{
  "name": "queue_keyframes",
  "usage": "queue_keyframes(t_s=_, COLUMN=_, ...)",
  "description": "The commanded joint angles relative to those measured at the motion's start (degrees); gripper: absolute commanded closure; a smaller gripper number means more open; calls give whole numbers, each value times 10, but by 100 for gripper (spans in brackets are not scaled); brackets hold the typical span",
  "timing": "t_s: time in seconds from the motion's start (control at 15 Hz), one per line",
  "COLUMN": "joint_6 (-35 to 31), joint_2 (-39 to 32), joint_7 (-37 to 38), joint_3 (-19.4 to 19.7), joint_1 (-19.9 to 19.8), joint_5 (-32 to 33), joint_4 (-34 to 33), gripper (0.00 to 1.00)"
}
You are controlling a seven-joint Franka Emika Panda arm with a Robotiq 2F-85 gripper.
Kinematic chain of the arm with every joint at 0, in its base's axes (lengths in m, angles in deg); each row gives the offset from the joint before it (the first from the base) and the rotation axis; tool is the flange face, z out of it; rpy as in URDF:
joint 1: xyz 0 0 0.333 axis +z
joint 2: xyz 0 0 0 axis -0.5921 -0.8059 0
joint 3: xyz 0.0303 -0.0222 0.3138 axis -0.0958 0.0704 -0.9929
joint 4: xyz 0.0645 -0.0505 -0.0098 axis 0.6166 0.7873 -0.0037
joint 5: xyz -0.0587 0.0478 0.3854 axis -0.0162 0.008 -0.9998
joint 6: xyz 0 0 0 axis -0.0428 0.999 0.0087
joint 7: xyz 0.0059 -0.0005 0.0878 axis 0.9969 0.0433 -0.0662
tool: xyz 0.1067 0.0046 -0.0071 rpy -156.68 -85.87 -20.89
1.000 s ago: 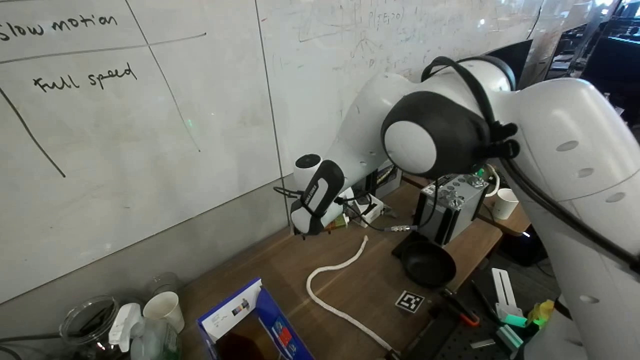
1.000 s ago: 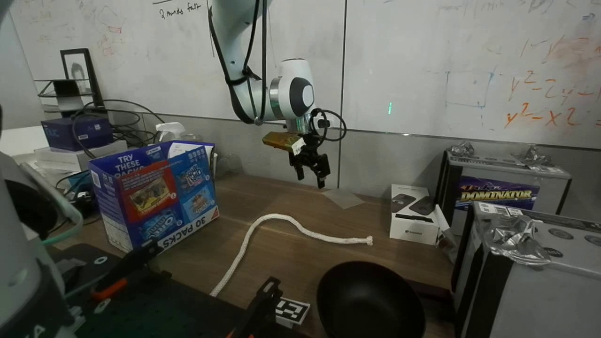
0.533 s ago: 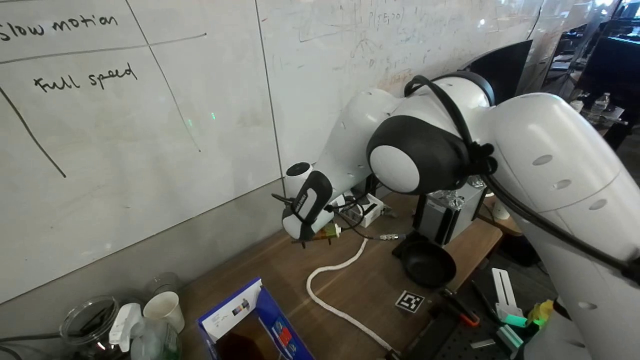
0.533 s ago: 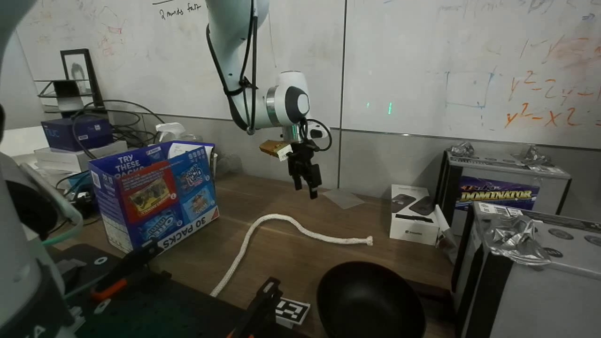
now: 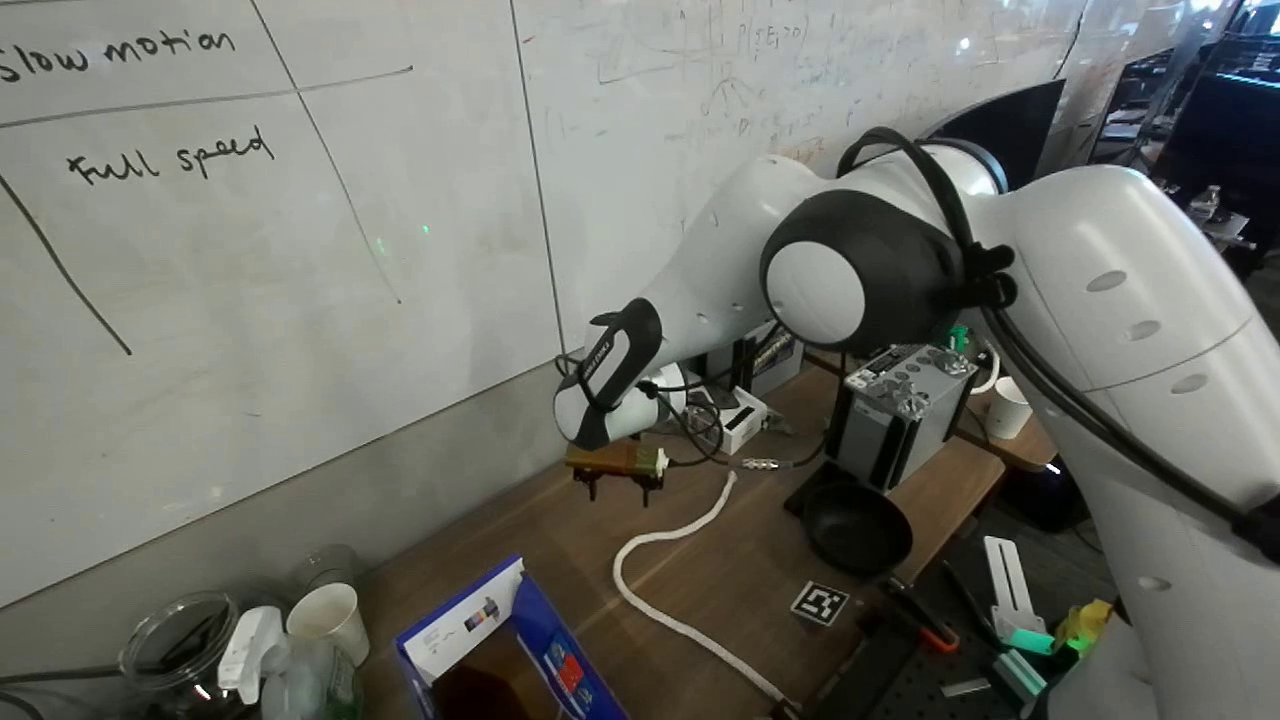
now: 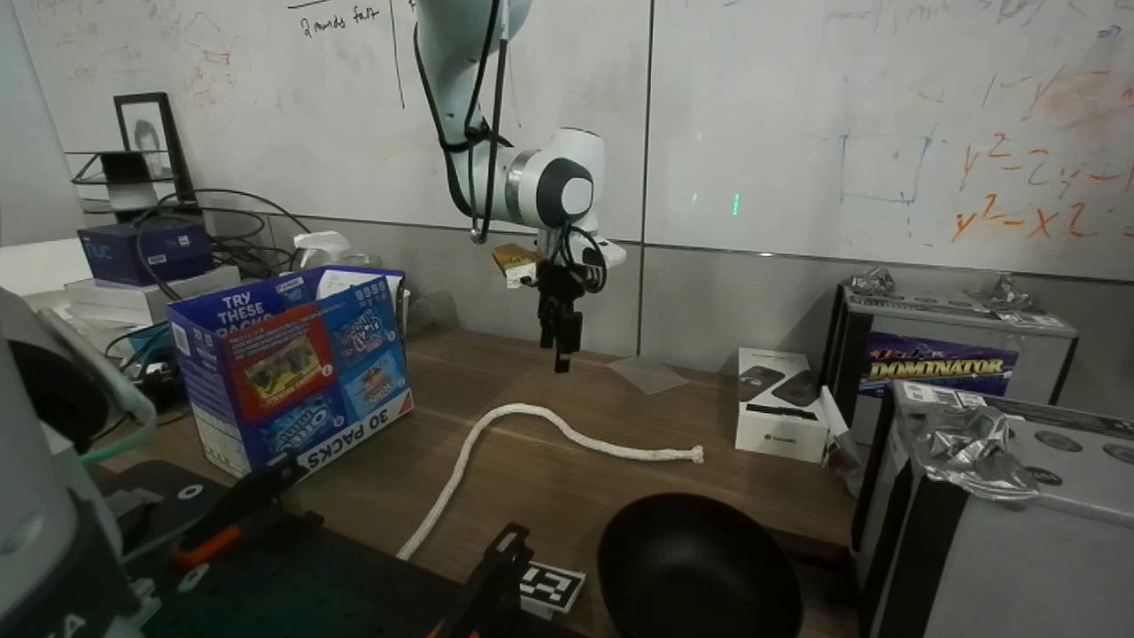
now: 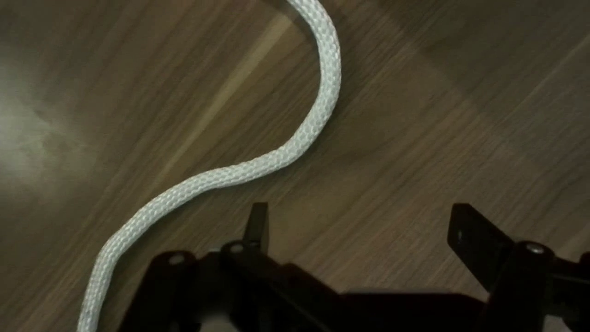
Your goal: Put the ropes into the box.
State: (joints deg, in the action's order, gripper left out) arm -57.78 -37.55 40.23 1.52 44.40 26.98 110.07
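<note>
The white rope [image 5: 692,634] lies in a loose S-curve on the wooden table and shows in both exterior views [image 6: 576,436]. In the wrist view the rope [image 7: 230,175] runs ahead and to the left of the fingers. The blue box [image 5: 565,655] stands open at the top; its printed side with red and blue panels shows in an exterior view [image 6: 288,377]. My gripper [image 5: 618,497] hangs above the table near the wall, pointing down, also in an exterior view [image 6: 555,356]. In the wrist view the gripper [image 7: 360,206] is open with only table between its fingers.
A black bowl [image 6: 700,576] stands at the table's near edge. A white box [image 6: 780,416] and grey devices [image 6: 992,523] stand at one side. A paper cup [image 5: 330,620] and spray bottle [image 5: 305,680] are beside the blue box. A whiteboard wall [image 5: 400,250] runs behind.
The arm dipped, then rose slightly. The wrist has turned, so the gripper now hangs more upright and shows edge-on in an exterior view. The rope and box have not moved.
</note>
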Motion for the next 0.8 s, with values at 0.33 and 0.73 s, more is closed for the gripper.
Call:
queue_keyframes(t_s=0.33, joint_6=-68, joint_2=33, joint_7=-35, joint_3=-47, joint_1=-39, joint_5=-73, joint_4=96, gripper=0)
queue_keyframes(t_s=0.73, joint_6=-95, joint_2=20, joint_7=-88, joint_3=-76, joint_1=-50, joint_5=-91, joint_4=132, gripper=0)
